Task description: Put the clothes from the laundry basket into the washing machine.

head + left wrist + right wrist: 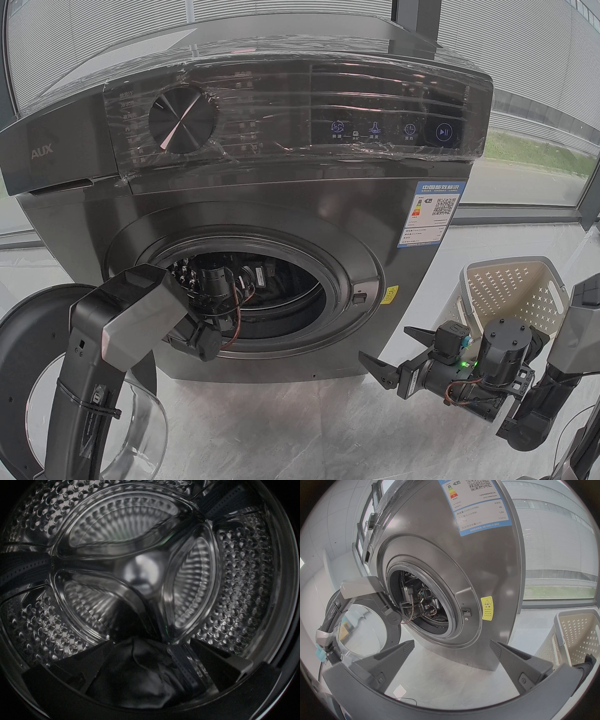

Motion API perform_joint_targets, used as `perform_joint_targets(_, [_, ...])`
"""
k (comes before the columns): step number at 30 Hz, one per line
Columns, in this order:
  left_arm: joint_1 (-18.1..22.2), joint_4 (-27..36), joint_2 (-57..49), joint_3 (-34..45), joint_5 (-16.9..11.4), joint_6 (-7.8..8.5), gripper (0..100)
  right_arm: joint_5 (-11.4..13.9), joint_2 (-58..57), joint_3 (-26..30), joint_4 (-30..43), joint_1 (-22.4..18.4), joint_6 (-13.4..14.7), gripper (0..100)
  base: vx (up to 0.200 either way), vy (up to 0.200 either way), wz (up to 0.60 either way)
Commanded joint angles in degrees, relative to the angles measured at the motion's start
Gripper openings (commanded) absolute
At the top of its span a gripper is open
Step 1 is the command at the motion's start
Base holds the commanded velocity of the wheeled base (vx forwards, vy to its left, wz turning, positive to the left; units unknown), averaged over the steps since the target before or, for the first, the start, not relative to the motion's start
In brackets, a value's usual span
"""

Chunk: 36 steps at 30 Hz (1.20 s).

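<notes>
**Cloth in the Washer, Both Grippers Spread**

The big grey washing machine (281,187) stands with its round door (25,337) swung wide open, off to the machine's left side. The left arm (119,325) goes in through the round hole in the front of the machine.

Deep inside the machine is the shiny drum (243,573), full of little bumps. The left gripper (151,642) is in there, low down near the drum's floor. Its two fingers (87,664) are spread far apart and pinch nothing. A dark cloth (134,677) lies crumpled on the bottom of the drum, in the gap between the two fingers. It is too dark in there to tell if the cloth touches them.

The right gripper (384,344) is outside, low down in front of the machine's lower right corner, above the pale floor (300,425). Its fingers (518,664) are spread wide too, with nothing between them, and they point toward the machine's front.

The laundry basket (519,287) is pale with small holes in its walls. It sits on the floor just to the right of the machine, close behind the right gripper.

On the machine's front, a blue and white sticker (431,212) sits up to the right of the round hole, and a small yellow sticker (389,294) is below it. A round dial (182,120) is on the top left of the machine.
</notes>
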Motion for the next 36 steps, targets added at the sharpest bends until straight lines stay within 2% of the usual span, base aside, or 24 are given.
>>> perform_joint_targets(1, [-2.72, -4.39, -12.29, 18.2, -0.07, -0.45, 100, 0.01, -0.28, 0.19, -0.01, -0.26, -0.01, 100, 0.0, 0.0, 0.0])
perform_joint_targets(4, [-4.66, -7.73, -17.3, 28.4, -0.16, -0.89, 100, 0.01, -0.19, 0.37, -0.01, -0.53, -0.01, 100, 0.0, 0.0, 0.0])
perform_joint_targets(8, [-9.14, -13.7, -23.01, 41.58, -0.07, -1.07, 100, 0.1, -0.28, 0.46, -0.01, -0.79, -0.01, 100, 0.0, 0.0, 0.0])
perform_joint_targets(13, [-13.71, -19.51, -27.93, 53.62, 0.02, -1.68, 100, 0.1, -0.45, 0.98, -0.01, -0.79, -0.01, 100, 0.0, 0.0, 0.0])
perform_joint_targets(14, [-14.85, -19.77, -30.66, 56.96, -0.07, -3.18, 100, 0.1, -0.72, 1.34, -0.01, -0.79, -0.01, 100, 0.0, 0.0, 0.0])
perform_joint_targets(15, [-14.94, -19.77, -31.01, 57.23, -0.07, -3.35, 100, 0.1, -0.72, 1.34, -0.01, -0.88, -0.01, 100, 0.0, 0.0, 0.0])
perform_joint_targets(16, [-15.82, -19.59, -34.17, 59.69, 0.02, -5.38, 100, 0.1, -1.33, 1.42, -0.01, -0.88, -0.01, 100, 0.0, 0.0, 0.0])
perform_joint_targets(17, [-15.82, -19.59, -34.17, 59.69, 0.02, -5.38, 100, 0.1, -1.33, 1.42, -0.01, -0.88, -0.01, 100, 0.0, 0.0, 0.0])
perform_joint_targets(18, [-17.4, -19.59, -39.62, 63.2, 0.02, -8.01, 100, -0.08, -2.48, 1.51, 0.08, -0.96, -0.01, 100, 0.0, 0.0, 0.0])
perform_joint_targets(22, [-18.37, -19.51, -46.74, 68.13, 1.6, -8.28, 100, -0.34, -5.11, 2.65, -0.01, -0.88, -0.01, 100, 0.0, 0.0, 0.0])
perform_joint_targets(23, [-18.63, -19.51, -49.82, 71.29, 3.89, -8.01, 100, -0.6, -6.17, 2.74, 0.08, -0.96, -0.01, 100, 0.0, 0.0, 0.0])
perform_joint_targets(24, [-18.72, -19.51, -53.42, 73.4, 4.59, -8.1, 100, -0.78, -7.13, 2.83, 0.08, -1.32, -0.01, 100, 0.0, 0.0, 0.0])
perform_joint_targets(26, [-18.81, -19.42, -57.46, 75.42, 4.41, -8.45, 100, -0.87, -8.54, 3.71, 0.17, -2.9, -0.01, 100, 0.0, 0.0, 0.0])
perform_joint_targets(31, [-18.19, -19.42, -64.05, 79.46, 4.5, -7.84, 100, -0.78, -13.46, 8.54, 0.17, -5.97, -0.1, 100, 0.0, 0.0, 0.0])
perform_joint_targets(34, [-17.66, -18.71, -66.6, 80.96, 5.12, -8.01, 100, -0.78, -16.45, 10.56, 0.26, -7.47, -0.18, 100, 0.0, 0.0, 0.0])
perform_joint_targets(36, [-15.47, -16.25, -67.48, 80.96, 5.38, -8.28, 100, -0.87, -17.94, 11.62, 0.34, -7.64, -0.27, 100, -0.1, 0.0, 0.0])
